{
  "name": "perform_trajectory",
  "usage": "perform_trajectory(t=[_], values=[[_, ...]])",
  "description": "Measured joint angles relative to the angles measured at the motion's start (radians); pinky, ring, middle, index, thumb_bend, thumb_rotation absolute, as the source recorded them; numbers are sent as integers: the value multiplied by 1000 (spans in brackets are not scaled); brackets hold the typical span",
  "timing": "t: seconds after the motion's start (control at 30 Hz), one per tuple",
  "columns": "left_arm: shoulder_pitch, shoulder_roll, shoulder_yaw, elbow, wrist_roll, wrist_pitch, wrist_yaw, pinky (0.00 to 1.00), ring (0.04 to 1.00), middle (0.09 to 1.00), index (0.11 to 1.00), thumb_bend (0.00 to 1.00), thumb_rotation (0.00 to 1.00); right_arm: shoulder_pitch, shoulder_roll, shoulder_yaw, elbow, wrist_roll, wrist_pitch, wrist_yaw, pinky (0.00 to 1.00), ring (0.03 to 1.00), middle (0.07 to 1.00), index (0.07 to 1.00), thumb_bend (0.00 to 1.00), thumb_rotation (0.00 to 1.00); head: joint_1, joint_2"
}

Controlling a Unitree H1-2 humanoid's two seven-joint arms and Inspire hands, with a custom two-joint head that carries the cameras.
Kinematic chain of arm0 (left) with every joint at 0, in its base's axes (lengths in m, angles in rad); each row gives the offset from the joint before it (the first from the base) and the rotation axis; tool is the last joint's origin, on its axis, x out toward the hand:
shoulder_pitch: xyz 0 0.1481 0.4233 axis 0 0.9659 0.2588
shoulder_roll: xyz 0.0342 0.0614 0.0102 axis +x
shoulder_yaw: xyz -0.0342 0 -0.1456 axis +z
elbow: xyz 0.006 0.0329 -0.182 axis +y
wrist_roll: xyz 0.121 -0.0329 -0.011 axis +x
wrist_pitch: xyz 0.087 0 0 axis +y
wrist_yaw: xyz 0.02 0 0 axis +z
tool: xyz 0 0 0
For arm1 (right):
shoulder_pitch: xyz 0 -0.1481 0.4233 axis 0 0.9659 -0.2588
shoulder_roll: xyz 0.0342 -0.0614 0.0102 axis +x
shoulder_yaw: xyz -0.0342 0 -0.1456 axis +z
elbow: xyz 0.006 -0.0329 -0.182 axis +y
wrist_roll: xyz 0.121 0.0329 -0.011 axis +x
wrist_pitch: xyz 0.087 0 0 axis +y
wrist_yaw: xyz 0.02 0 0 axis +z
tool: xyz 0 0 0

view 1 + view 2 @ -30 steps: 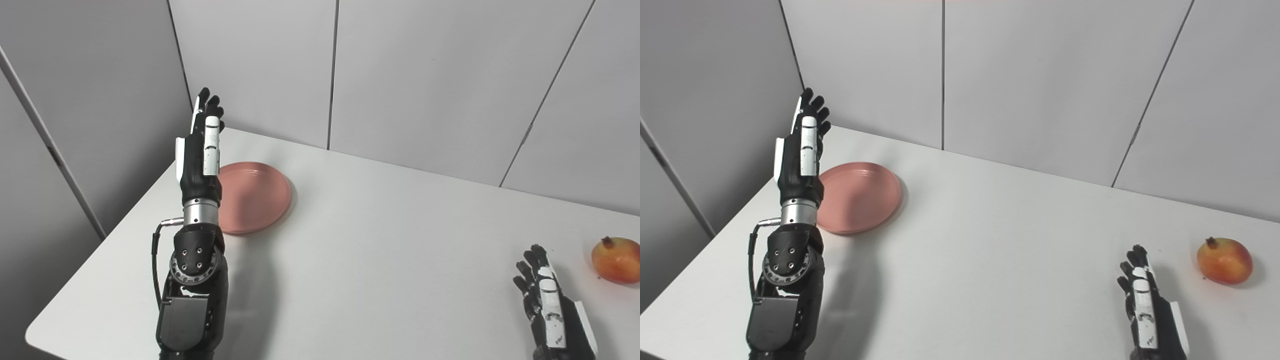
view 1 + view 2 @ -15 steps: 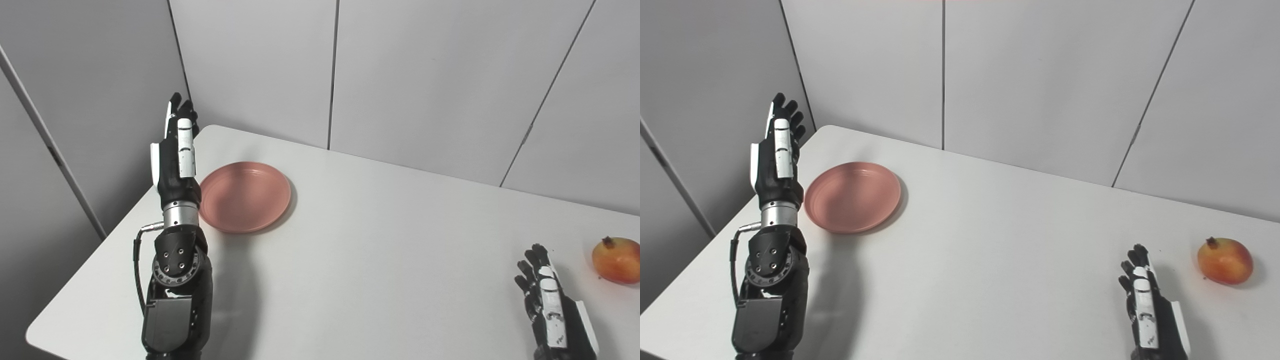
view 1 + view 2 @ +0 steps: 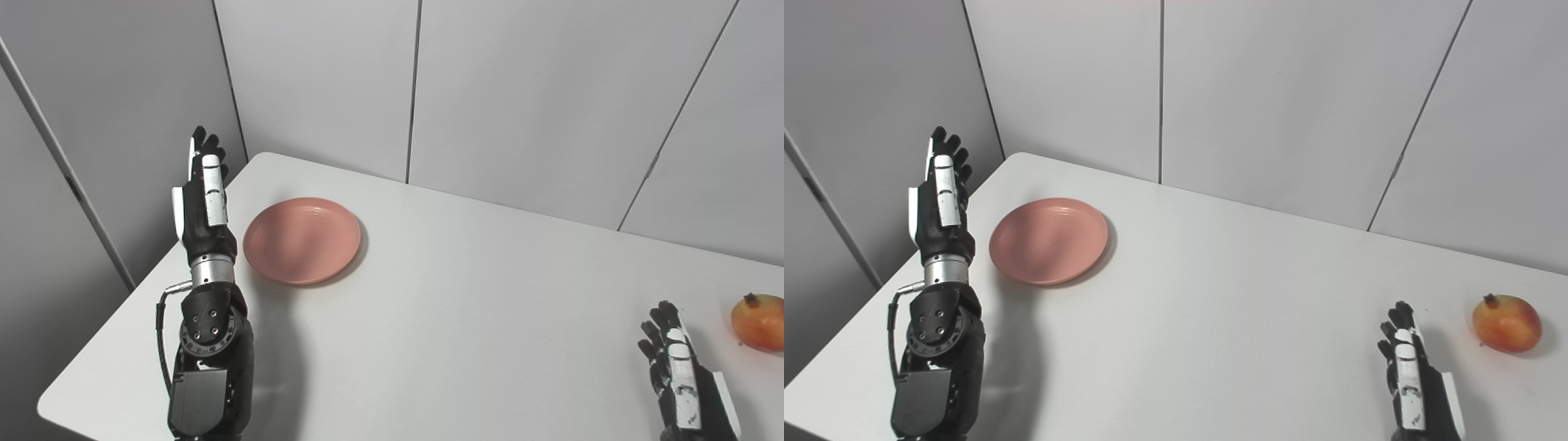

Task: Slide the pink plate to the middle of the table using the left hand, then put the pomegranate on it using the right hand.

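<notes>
1. The left robot hand (image 3: pixel 202 202) stood raised above the left edge of the desk (image 3: pixel 465 318), its fingers (image 3: pixel 205 144) straight, close together and pointing up toward the back wall.
2. This left robot hand was open and held nothing; its thumb side with the white cover faced the cameras.
3. The pink plate (image 3: pixel 302 239) lay flat on the desk just to the right of the left robot hand, near the far left corner; whether its rim touched the wrist could not be told, though a narrow strip of desk showed between them in the right eye view.
4. The plate was empty.
5. The left forearm rose from the bottom edge of the picture, with a black cable looping beside the wrist.
6. The right robot hand (image 3: pixel 1415 380) rested low near the bottom right edge of the desk, fingers extended and slightly spread, pointing away from the robot.
7. This right robot hand was also open and held nothing.
8. The pomegranate (image 3: pixel 1507 323) sat on the desk to the right of the right robot hand and a little beyond its fingertips, near but apart from it, its small dark crown turned up and to the left.
9. The pomegranate and the plate lay well apart, at opposite sides of the desk.
10. Grey wall panels stood behind the desk.
</notes>
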Motion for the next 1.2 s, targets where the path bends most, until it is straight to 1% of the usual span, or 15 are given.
perform_trajectory(t=[0.17,0.27,0.43,0.5,0.73,1.0,1.2], values=[[4,5,0,7,-3,-2,3,987,970,970,957,414,1000,0,-1,0,-3,2,0,0,989,980,987,985,139,1000,5,-2],[6,5,2,11,-22,-2,3,982,969,970,958,398,1000,0,-2,0,-4,-2,0,0,990,977,981,981,143,1000,8,0],[9,5,12,54,-23,-9,7,973,964,964,951,394,1000,0,-5,0,-4,-2,0,0,988,973,976,976,142,1000,9,2],[9,5,19,67,-24,-10,11,968,960,959,945,393,1000,0,-5,-1,-5,-2,0,0,990,973,977,976,134,1000,11,-5],[9,5,37,104,-66,-38,13,985,968,966,955,379,1000,0,-5,-2,-5,-1,0,0,992,974,979,977,122,1000,11,-9],[10,6,39,117,-109,-42,12,988,970,966,957,368,1000,0,-4,-2,-8,-3,1,-2,980,968,973,971,117,1000,14,-15],[10,7,41,148,-123,-42,12,970,960,960,945,369,1000,0,-5,-3,-10,-3,1,-1,990,975,977,978,106,1000,21,-17]])
